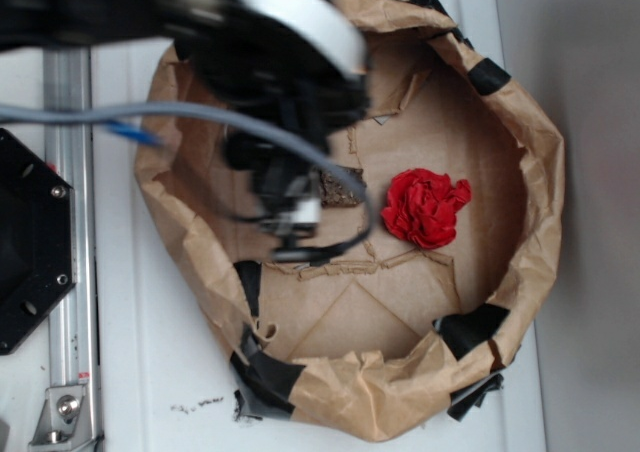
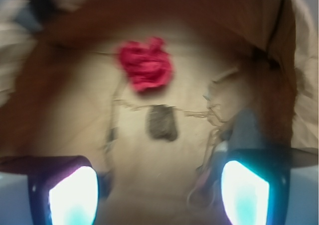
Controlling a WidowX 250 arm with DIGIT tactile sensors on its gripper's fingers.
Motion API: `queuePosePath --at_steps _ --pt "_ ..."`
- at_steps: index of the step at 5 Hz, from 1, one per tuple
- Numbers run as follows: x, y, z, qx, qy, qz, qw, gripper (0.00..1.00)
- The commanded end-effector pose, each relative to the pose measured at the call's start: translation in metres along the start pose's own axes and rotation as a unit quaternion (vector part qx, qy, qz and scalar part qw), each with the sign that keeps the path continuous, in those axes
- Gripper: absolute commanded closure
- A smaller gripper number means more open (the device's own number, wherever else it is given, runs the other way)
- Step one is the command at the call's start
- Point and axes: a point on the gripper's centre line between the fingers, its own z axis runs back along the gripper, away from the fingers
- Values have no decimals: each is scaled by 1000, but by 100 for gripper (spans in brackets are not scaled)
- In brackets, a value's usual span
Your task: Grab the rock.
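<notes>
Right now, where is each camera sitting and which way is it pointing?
Exterior: high overhead, looking straight down into the brown paper basin; the blurred black arm covers the upper left, its pincer beside the rock.
Wrist: on the arm, looking forward and down between two glowing fingers, spread apart.
Shared: the rock, the red cloth ball and the basin floor.

The paper basin point(image 1: 540, 152) is seen from directly above; the wrist view, blurred, looks obliquely into it; its floor is shared.
</notes>
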Motion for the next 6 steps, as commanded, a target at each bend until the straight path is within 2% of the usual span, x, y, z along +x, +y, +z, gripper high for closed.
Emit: queuePosePath --at_steps 1,2,3,4,5,6 --pt "10 -5 14 10 -29 -7 1000 0" --pt "10 -5 14 10 -29 -7 1000 0" --pt "8 -2 -26 19 -36 -25 999 0" --pt "6 2 -76 14 -10 -41 999 0" --pt "2 -5 -101 19 6 -50 999 4" --pt "3 -11 -106 36 8 -56 998 100"
